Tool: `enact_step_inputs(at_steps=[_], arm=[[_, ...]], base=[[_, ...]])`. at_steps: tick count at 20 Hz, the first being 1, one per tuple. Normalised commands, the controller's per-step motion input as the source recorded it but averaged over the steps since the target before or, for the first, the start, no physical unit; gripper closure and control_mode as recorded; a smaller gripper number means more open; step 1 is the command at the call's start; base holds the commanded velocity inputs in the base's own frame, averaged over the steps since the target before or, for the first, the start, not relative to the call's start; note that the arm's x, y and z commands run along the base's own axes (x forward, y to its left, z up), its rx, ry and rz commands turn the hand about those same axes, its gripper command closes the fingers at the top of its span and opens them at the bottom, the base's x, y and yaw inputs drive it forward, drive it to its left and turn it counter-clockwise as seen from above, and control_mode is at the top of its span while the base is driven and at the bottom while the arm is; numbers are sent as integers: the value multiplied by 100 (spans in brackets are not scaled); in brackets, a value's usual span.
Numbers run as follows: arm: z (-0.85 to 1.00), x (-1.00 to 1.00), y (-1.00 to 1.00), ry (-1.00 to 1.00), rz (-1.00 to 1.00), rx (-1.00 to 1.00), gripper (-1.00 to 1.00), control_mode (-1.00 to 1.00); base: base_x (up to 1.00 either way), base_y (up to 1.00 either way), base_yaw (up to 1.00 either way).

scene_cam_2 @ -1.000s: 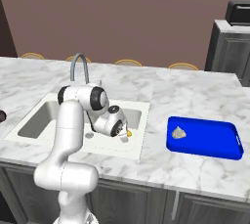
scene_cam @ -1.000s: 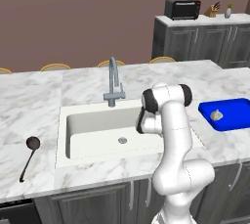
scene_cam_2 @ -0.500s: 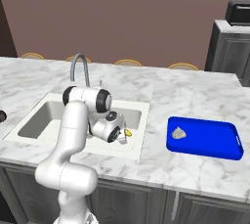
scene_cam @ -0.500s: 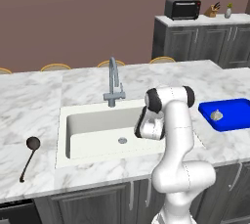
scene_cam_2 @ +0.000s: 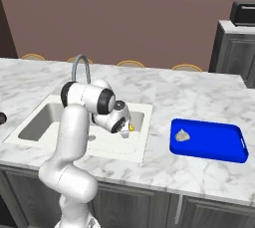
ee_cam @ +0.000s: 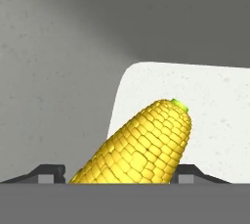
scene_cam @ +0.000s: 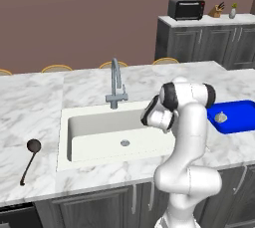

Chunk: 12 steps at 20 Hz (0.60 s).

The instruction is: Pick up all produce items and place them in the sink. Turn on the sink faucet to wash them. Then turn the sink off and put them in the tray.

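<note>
A yellow corn cob with a greenish tip lies between my two finger tips, low at the right end of the off-white sink. My gripper is shut on the corn, which peeks out as a small yellow spot beside the hand. A small beige roundish item rests on the blue tray to the right of the sink. The grey gooseneck faucet stands behind the basin, with no water visible.
A black long-handled ladle lies on the marble left of the sink. A dark toaster oven sits on the rear cabinets. Sink walls close in around the hand on its right side.
The hand has risen a little at the sink's right end, and the jaws are shut on the corn.
</note>
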Motion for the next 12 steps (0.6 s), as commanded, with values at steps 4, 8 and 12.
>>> enact_step_inputs(at_steps=[4, 8, 12], arm=[[88, -43, -21, 0, -2, 2, 100, -100], [72, -81, -26, 6, -8, 0, 100, -100], [95, -43, -4, 1, -6, 0, 100, -100]], base=[[0, 0, 0], [0, 0, 0], [0, 0, 0]])
